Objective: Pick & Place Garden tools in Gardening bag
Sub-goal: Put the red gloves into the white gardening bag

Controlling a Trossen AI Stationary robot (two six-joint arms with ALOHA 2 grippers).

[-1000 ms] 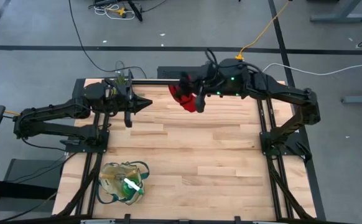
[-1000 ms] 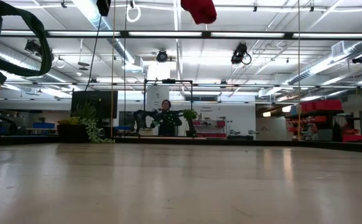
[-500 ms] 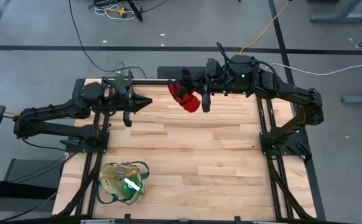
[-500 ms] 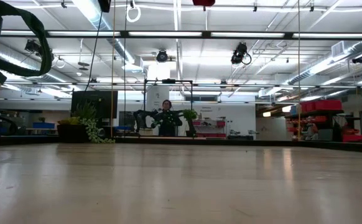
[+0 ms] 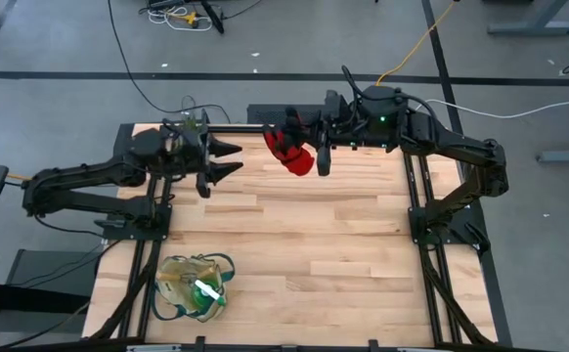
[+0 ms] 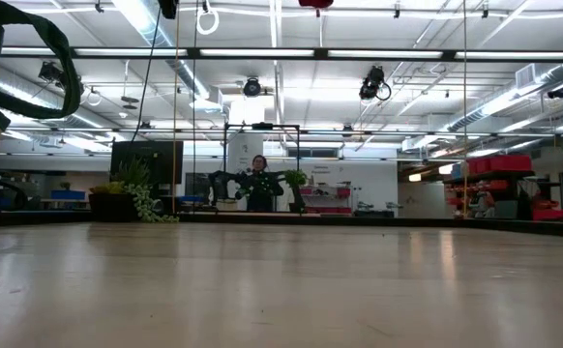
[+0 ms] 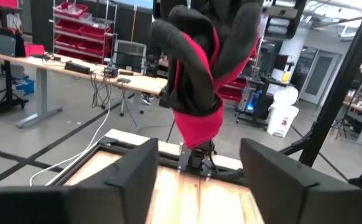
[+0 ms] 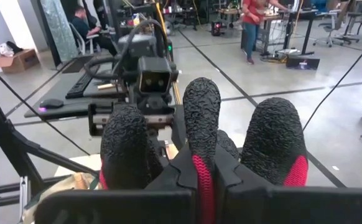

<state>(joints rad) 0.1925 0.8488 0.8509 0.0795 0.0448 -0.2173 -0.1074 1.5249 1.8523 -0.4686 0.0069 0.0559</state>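
My right gripper (image 5: 306, 145) is shut on the black-and-red glove bundle (image 5: 287, 150), high over the table's far middle. In the left wrist view the bundle (image 7: 199, 74) hangs straight ahead of my left gripper (image 7: 196, 186), which stands open with nothing between its fingers. In the high view my left gripper (image 5: 230, 159) is a short way to the bundle's left. The beige gardening bag (image 5: 193, 287) with green trim rests on the table near the near left corner. A translucent green item with a white part (image 5: 206, 293) lies in it. In the low view only the bundle's red lower end (image 6: 317, 4) shows. My right gripper pinches the glove bundle between its two fingers at a red-and-black fold (image 8: 199, 177) on the bundle's near side. It comes in roughly level from the table's right. The gloves' black textured fingertips (image 8: 201, 106) stick out beyond the gripper. The bundle is lifted clear, high above the table.
A small green potted plant (image 5: 189, 125) stands at the far left corner behind my left arm. The bag's green loop handle (image 6: 40, 48) shows at the low view's left edge. Bare wooden tabletop (image 5: 314, 244) stretches between the bag and the arms.
My left gripper has opened in place, with nothing between its fingers. My right gripper has risen a little with the glove bundle, which in the low view has gone almost out of the picture's top.
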